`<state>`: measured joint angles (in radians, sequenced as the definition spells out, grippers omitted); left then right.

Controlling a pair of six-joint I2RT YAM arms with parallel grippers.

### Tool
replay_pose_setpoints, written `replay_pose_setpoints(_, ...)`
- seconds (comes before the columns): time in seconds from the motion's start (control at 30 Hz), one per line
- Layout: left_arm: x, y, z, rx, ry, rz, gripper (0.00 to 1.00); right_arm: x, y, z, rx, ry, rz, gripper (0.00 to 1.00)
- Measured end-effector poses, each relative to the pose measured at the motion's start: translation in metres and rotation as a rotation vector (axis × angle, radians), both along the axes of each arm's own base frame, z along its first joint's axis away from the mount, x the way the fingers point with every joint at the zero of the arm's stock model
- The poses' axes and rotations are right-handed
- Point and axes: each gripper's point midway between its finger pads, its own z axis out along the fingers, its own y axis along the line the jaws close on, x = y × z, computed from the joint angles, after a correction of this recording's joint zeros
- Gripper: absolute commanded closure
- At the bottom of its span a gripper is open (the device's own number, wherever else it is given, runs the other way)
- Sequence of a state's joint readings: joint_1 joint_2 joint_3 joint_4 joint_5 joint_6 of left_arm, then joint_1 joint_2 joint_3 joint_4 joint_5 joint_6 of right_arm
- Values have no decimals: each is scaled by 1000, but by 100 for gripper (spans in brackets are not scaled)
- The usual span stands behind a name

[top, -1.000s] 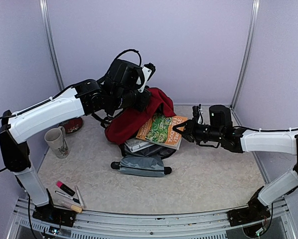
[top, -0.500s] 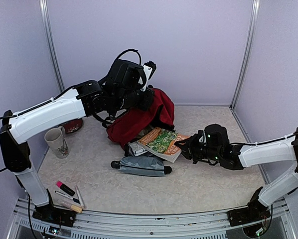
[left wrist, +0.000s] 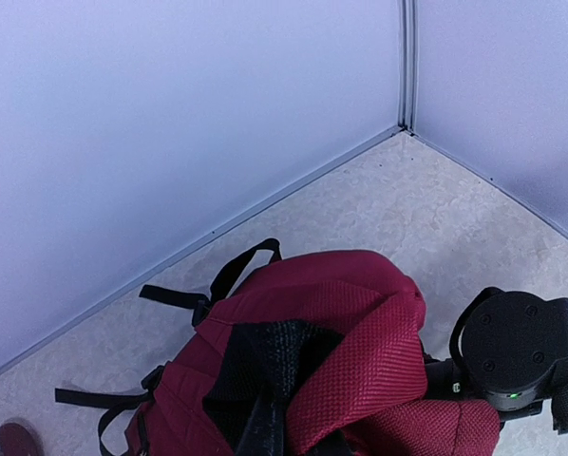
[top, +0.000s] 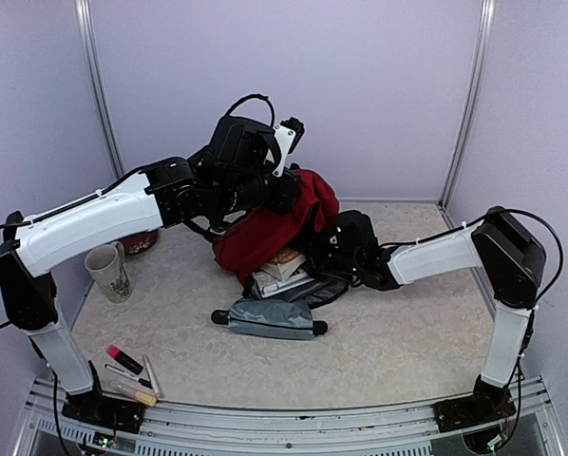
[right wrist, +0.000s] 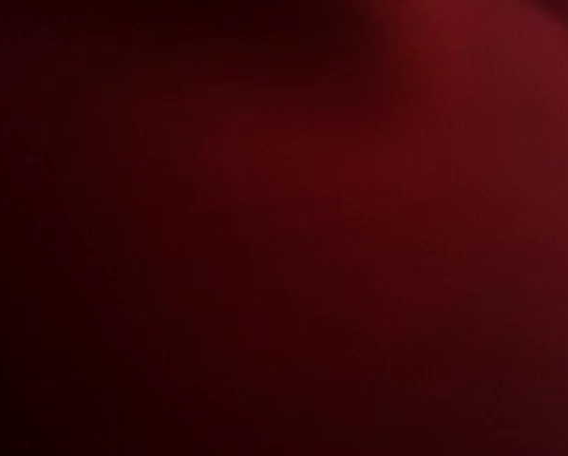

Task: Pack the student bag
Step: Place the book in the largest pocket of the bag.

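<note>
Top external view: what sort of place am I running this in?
Most likely a lab test cell, not a real classroom: plain lavender panel walls joined by metal corner posts, an aluminium frame rail along the near edge, and staged props like the student bag and mug.

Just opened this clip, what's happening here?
The left gripper is shut on the top of the red backpack, holding it up. The right gripper is tucked into the backpack's mouth beside a stack of books; whether it is open cannot be seen. A grey pouch lies in front, unpacked.
</note>
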<state>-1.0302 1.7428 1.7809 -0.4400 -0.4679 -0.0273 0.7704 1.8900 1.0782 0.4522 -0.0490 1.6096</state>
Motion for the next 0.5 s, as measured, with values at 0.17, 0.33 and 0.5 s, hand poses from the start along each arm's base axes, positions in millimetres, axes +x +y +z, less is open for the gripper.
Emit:
replay_pose_setpoints(0.17,16,21,-3,-39,20,25,100,-14,9,-8,-71,-53,135,0)
replay_pose_setpoints(0.33,26,36,-2,-72,30,38,100,-43,6,-6,-206,-180,322,0)
replay_pose_setpoints(0.5,28,36,-5,-87,38,37,100,-79,5,28,-426,-410,489,5)
